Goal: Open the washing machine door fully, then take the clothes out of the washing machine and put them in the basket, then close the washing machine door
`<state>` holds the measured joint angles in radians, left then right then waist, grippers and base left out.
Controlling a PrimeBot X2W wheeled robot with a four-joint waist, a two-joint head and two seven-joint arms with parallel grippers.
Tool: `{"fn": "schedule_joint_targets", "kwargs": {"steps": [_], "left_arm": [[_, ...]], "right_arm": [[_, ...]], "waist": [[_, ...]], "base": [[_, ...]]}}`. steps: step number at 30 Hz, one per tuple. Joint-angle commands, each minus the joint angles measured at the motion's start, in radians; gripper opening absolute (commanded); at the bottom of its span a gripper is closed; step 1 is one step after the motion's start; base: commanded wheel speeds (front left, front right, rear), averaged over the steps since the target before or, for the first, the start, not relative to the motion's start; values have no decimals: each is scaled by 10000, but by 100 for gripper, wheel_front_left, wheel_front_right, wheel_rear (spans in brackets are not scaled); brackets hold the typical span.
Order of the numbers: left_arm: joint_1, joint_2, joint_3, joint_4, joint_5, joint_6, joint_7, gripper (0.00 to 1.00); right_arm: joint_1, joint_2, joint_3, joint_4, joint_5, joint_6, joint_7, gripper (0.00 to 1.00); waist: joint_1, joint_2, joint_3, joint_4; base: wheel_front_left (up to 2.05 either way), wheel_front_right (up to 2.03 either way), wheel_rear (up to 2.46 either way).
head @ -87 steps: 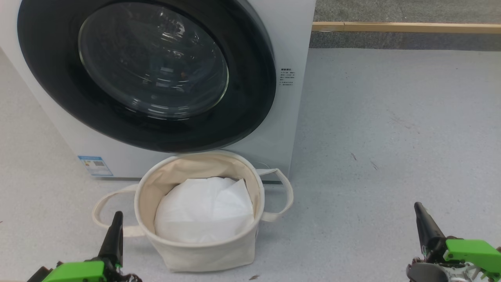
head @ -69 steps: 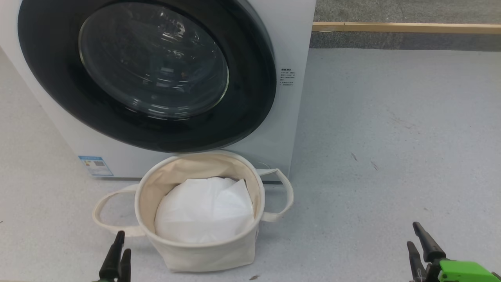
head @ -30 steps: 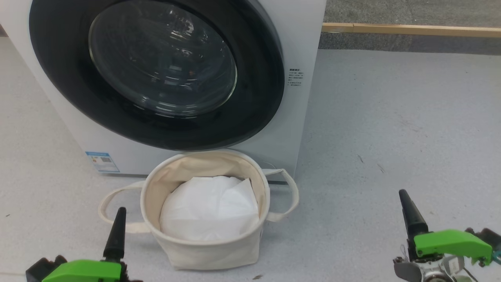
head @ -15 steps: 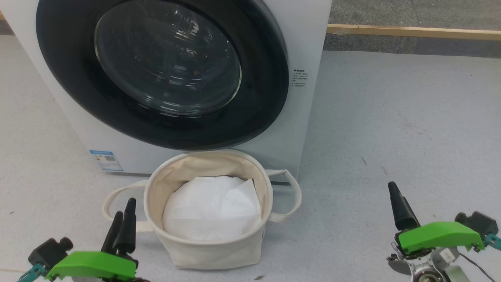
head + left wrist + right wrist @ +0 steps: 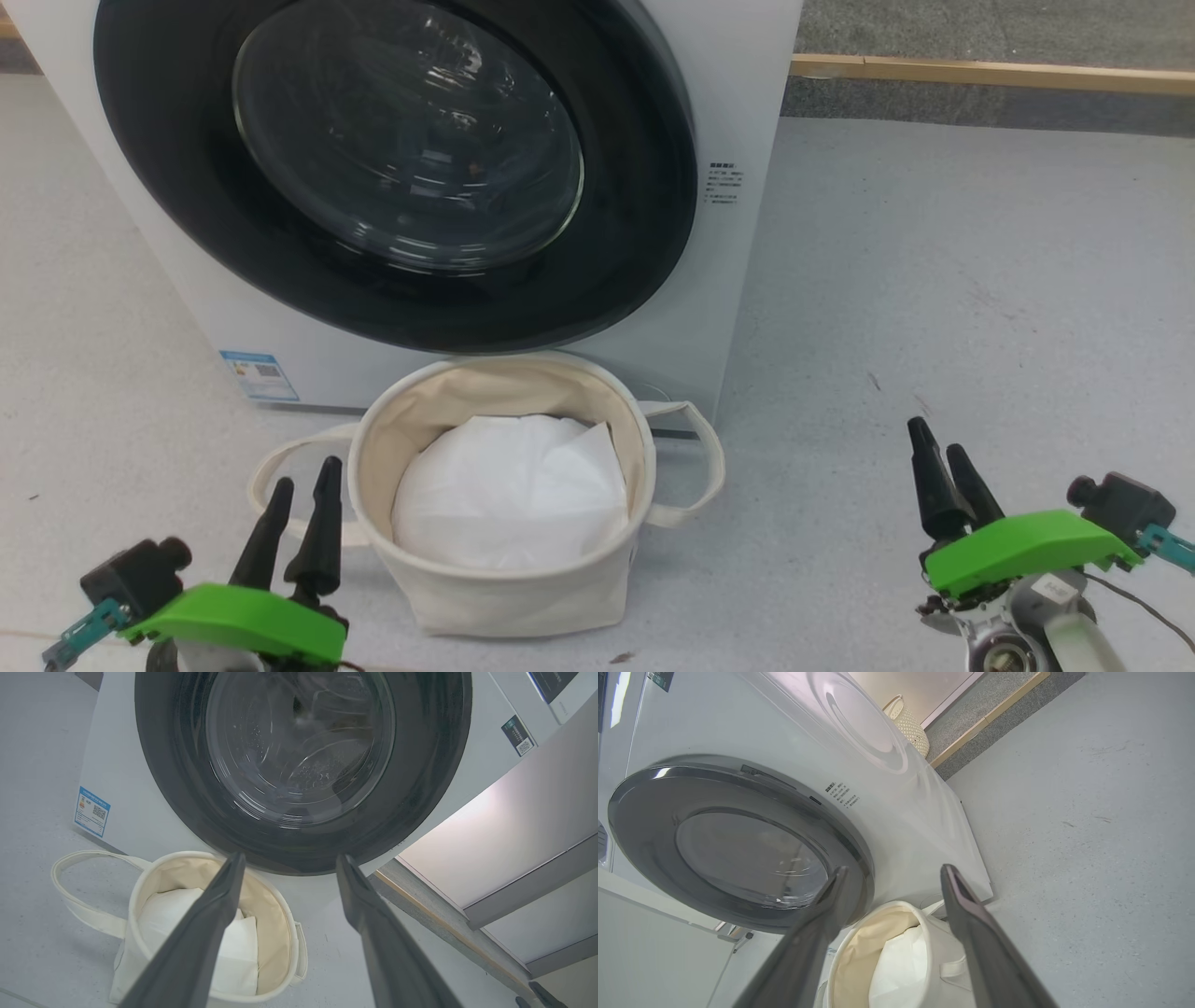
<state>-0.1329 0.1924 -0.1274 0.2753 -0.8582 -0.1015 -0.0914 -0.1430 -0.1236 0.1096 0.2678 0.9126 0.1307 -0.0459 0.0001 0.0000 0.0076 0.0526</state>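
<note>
The left gripper [image 5: 304,476] and right gripper [image 5: 936,439] are held low at the bottom corners, fingers apart. The washing machine door [image 5: 644,187] is shut, upper left, above the basket [image 5: 373,439]. A woven bin [image 5: 911,724] is seen from the right wrist.

The head camera is looking forward and down from above, taking in the lower front of the washing machine [image 5: 724,280], the basket [image 5: 504,597] just before it and the floor [image 5: 934,280] to the right. The left wrist camera is sitting low, near the basket, and facing up at the washing machine door [image 5: 299,765]. The right wrist camera is looking in from the machine's right, tilted. All three are sharing door and basket.
</note>
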Motion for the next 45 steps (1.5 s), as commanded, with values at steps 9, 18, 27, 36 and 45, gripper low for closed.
{"fn": "schedule_joint_targets", "kwargs": {"steps": [9,18,27,36,45], "left_arm": [[-733,423,129,-508,1317,14,-402,100],[-866,536,56,-552,2293,-18,-635,100],[-1047,652,1,-620,3286,-88,-899,100],[-1209,809,-100,-657,4304,-150,-1162,100],[-1357,964,-209,-761,5384,-187,-1425,100]], "right_arm": [[-645,-129,363,-580,-1355,0,-112,100],[-732,-205,587,-753,-2211,0,-206,100],[-873,-323,865,-912,-3121,0,-331,100],[-1019,-421,1122,-1056,-4066,0,-459,100],[-1117,-464,1291,-1179,-5061,0,-519,100]], "waist": [[-1,0,-1,34],[-1,0,11,76],[-1,0,23,144],[-1,0,43,204],[-1,0,80,276]], "base": [[0,0,0],[0,0,0],[0,0,0],[0,0,0],[0,0,0]]}}
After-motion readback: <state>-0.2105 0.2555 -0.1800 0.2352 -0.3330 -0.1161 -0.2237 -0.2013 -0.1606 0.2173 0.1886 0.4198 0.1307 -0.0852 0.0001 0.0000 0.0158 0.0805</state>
